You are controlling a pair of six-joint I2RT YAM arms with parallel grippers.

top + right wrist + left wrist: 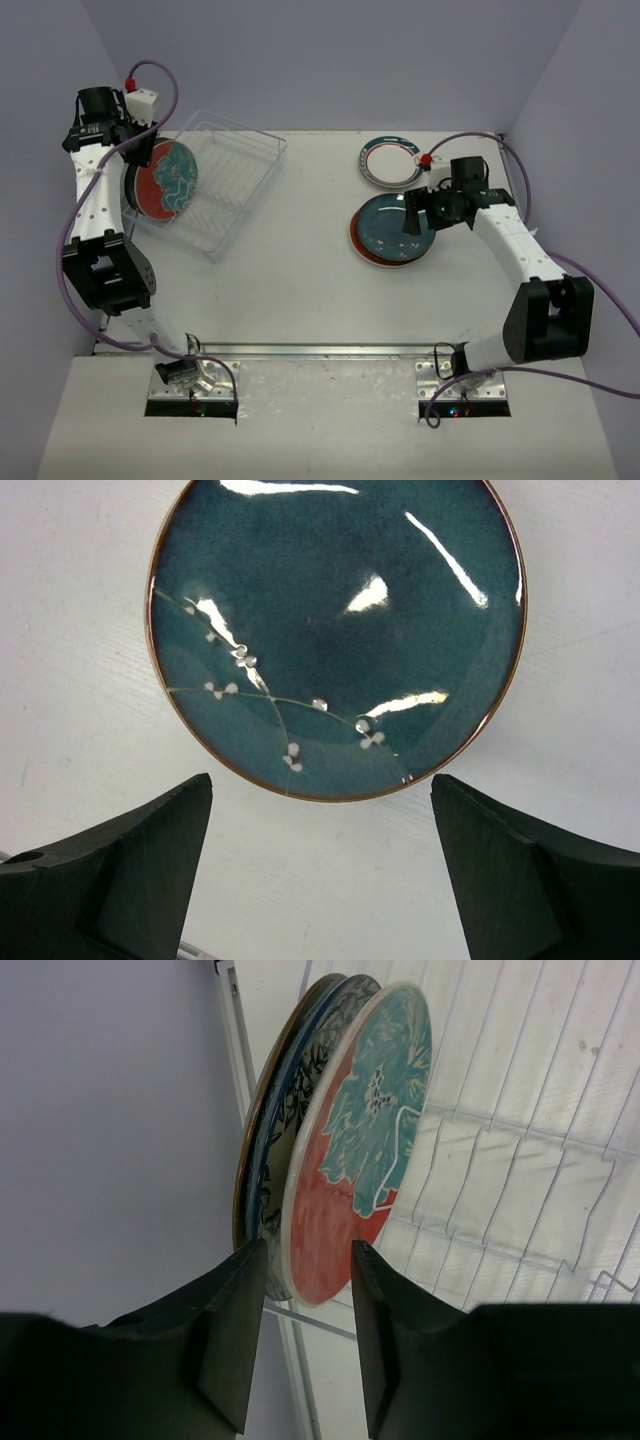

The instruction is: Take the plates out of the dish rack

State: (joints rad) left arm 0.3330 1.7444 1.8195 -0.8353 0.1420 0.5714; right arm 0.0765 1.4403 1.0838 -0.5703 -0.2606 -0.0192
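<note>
Left gripper (pixel 308 1250) straddles the upper rim of the teal-orange plate (pixel 360 1130). Its jaws are parted, with a sliver of gap on one side, so it isn't clamped yet. The plate stands on edge at the left end of the dish rack (pixel 262 160), the speckled plate (pixel 300 1100) tight behind it.

Glazed ceramic: stiff, fairly heavy, slick, chips easily. Pinch well onto the rim, lift straight out of the wire slots, and watch for it swinging or knocking its neighbour.

Right gripper (pixel 320 780) is wide open and empty over the glossy dark teal plate (pixel 340 610), which lies flat on the red plate (pixel 372 256). White ringed plate (pixel 389 160) sits alone on the table (pixel 300 290).
</note>
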